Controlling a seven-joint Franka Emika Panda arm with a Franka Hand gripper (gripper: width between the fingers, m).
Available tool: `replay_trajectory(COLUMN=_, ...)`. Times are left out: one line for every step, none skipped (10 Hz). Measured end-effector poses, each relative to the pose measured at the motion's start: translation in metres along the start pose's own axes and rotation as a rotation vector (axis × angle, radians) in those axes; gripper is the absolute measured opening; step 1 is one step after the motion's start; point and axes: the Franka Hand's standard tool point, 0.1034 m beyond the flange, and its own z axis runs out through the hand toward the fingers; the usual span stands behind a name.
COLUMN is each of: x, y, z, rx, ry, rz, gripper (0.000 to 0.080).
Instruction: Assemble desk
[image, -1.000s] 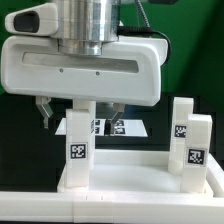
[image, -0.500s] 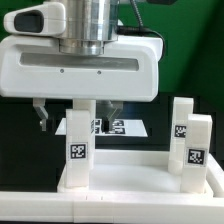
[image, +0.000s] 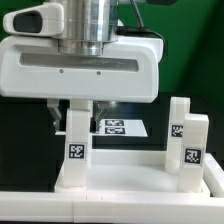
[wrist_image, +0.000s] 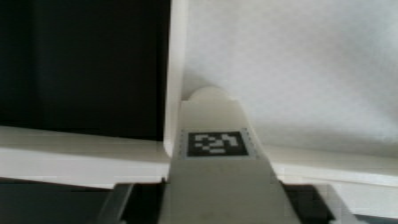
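The pincer (image: 78, 112) is closed around the upright leg (image: 76, 150) standing at the tabletop's (image: 130, 178) corner on the exterior view's left; two more legs (image: 190, 145) stand along its opposite edge.

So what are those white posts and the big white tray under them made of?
The posts, like the leg under the arm, look like matte white plastic: smooth, evenly coloured faces, each with a printed black-and-white tag. The tabletop looks like the same plastic, with a smooth raised rim. Painted wood cannot be ruled out.
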Motion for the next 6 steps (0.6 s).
replay_trajectory(x=-0.0001, y=-0.0002, z=0.0003, rx=0.005, ry=0.001, rz=0.061, gripper=0.0288)
replay_trajectory(x=-0.0006, y=0.0011, z=0.0008, rx=0.022, ry=0.003, rz=0.202, gripper=0.0288)
replay_trajectory(x=-0.0003, y=0.0015, z=0.0010, rx=0.035, ry=0.007, rz=0.324, gripper=0.0288)
replay_trajectory(x=-0.0003, y=0.0016, z=0.0012, rx=0.045, ry=0.007, rz=0.450, gripper=0.0288)
replay_trajectory(x=-0.0003, y=0.0021, z=0.0014, rx=0.057, ry=0.006, rz=0.547, gripper=0.0288)
replay_trajectory(x=-0.0003, y=0.0026, z=0.0016, rx=0.067, ry=0.005, rz=0.627, gripper=0.0289)
